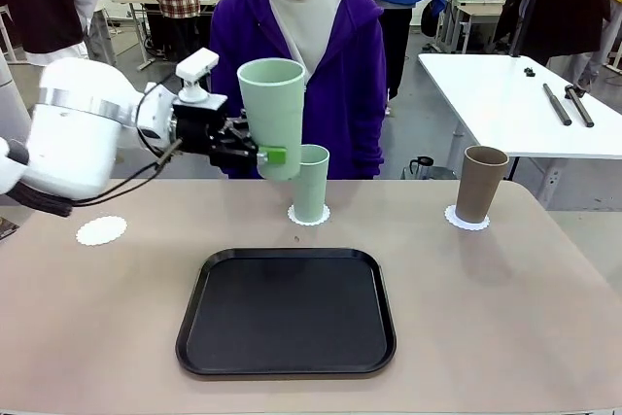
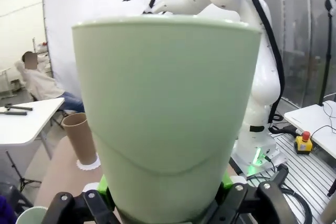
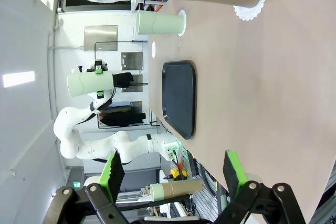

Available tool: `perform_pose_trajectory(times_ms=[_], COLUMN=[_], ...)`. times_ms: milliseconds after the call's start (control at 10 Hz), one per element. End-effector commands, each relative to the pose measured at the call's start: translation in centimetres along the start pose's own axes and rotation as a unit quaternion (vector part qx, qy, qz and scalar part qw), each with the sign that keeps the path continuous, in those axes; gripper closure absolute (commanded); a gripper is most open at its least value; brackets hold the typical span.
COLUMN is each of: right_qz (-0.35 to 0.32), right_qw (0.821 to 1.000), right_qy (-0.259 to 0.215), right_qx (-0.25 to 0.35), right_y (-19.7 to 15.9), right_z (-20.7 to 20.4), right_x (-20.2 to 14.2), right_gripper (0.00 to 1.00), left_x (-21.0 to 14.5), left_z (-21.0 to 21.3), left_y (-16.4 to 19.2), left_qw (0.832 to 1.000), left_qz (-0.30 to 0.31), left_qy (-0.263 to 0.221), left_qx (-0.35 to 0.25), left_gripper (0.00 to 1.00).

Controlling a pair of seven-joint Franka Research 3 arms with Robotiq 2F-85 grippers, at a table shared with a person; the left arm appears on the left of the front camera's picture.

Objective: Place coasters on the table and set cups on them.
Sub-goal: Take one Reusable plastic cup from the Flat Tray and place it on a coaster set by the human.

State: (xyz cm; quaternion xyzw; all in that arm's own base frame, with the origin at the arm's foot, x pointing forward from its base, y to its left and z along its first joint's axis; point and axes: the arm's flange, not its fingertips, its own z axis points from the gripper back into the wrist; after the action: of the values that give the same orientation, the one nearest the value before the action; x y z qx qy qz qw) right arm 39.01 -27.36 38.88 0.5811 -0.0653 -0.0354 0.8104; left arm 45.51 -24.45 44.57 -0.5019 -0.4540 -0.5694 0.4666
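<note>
Item: tall pale mint green tumbler (image 1: 272, 114), upright, clamped low in the left gripper (image 1: 255, 154), hanging well behind the black tray (image 1: 286, 311), likely heading for the bare lacy white doily (image 1: 101, 230) left of it. Right gripper (image 3: 173, 174) standing wide, holding nothing.

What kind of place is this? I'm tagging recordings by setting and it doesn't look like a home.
Most likely a robotics lab or workshop. A white robot arm holds a mint cup over a beige table, a white table behind carries dark tools, and an emergency-stop box sits by the other arm's base.
</note>
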Motion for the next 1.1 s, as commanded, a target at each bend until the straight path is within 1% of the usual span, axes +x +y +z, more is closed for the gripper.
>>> perform_pose_trajectory(times_ms=[0, 300, 400, 500, 600, 700, 800, 900, 1000], right_qz=[0.002, 0.002, 0.002, 0.002, 0.002, 0.002, 0.002, 0.002, 0.002], right_qw=[1.0, 1.0, 1.0, 1.0, 1.0, 1.0, 1.0, 1.0, 1.0], right_qy=[0.003, 0.003, 0.003, 0.003, 0.003, 0.003, 0.003, 0.003, 0.003], right_qx=[0.002, 0.002, 0.002, 0.002, 0.002, 0.002, 0.002, 0.002, 0.002], right_y=[0.2, 0.2, 0.2, 0.2, 0.2, 0.2, 0.2, 0.2, 0.2], right_z=[0.1, 0.1, 0.1, 0.1, 0.1, 0.1, 0.1, 0.1, 0.1], right_x=[0.1, 0.1, 0.1, 0.1, 0.1, 0.1, 0.1, 0.1, 0.1], right_gripper=[0.0, 0.0, 0.0, 0.0, 0.0, 0.0, 0.0, 0.0, 0.0], left_x=[-1.1, -1.1, -0.9, -0.8, -0.8, -0.5, 0.6, 0.7, -0.1], left_z=[-1.0, -1.0, -0.6, 4.9, 9.7, 14.2, 18.6, 22.1, 25.0], left_y=[0.3, 0.3, -0.1, 3.3, 3.9, 3.8, 4.4, 4.1, 2.8], left_qw=[1.0, 1.0, 1.0, 0.999, 0.998, 0.995, 0.991, 0.986, 0.981], left_qz=[-0.011, -0.011, 0.001, 0.02, 0.002, -0.014, -0.021, -0.008, -0.002], left_qy=[-0.011, -0.011, -0.001, -0.016, -0.027, -0.035, -0.039, -0.041, -0.046], left_qx=[-0.018, -0.018, -0.009, 0.019, 0.058, 0.091, 0.125, 0.16, 0.187], left_gripper=[0.26, 0.26, 0.18, 0.18, 0.18, 0.18, 0.18, 0.18, 0.18])
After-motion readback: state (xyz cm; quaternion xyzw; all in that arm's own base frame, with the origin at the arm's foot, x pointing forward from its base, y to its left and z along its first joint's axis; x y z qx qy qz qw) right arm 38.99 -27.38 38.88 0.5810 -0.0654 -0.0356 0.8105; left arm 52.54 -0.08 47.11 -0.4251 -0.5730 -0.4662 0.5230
